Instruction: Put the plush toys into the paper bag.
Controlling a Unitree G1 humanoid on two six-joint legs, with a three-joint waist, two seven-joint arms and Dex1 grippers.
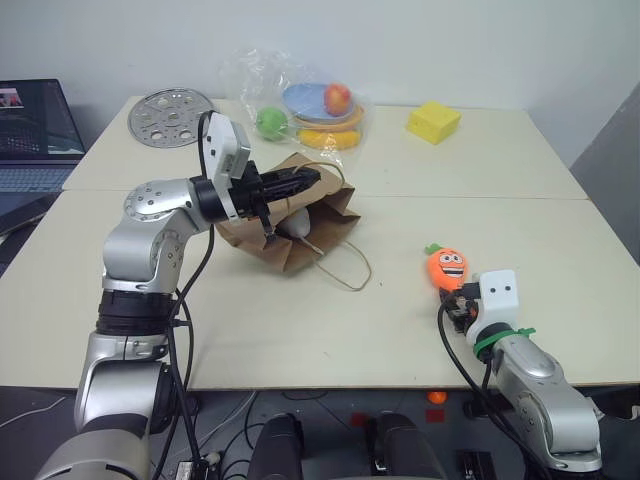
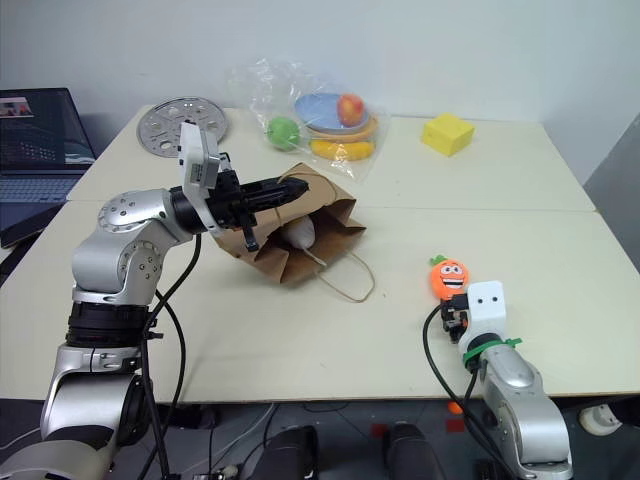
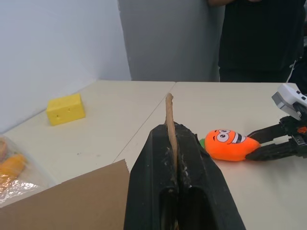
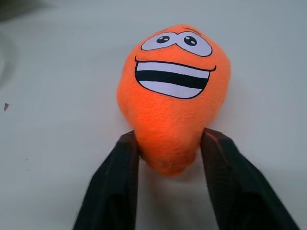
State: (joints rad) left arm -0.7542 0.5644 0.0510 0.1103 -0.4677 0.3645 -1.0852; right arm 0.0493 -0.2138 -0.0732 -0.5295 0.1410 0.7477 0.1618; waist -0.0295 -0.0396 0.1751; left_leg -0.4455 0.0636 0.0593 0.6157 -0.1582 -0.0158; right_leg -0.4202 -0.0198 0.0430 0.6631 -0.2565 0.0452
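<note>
1. Lying on the surface, well apart from the paper bag: orange carrot toy.
2. Squeezing its narrow tip: right end effector.
3. Pinching one of the bag's handles, closed tight: left end effector.
4. Possibly slipping out, gripping only the tip.

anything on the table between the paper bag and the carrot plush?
Only the paper bag's loop handle trailing toward the carrot plush. Past it the tabletop is bare, as the left eye view shows.

Left pincer raised, clamped shut; right pincer low, fingers pressing inward.
</note>
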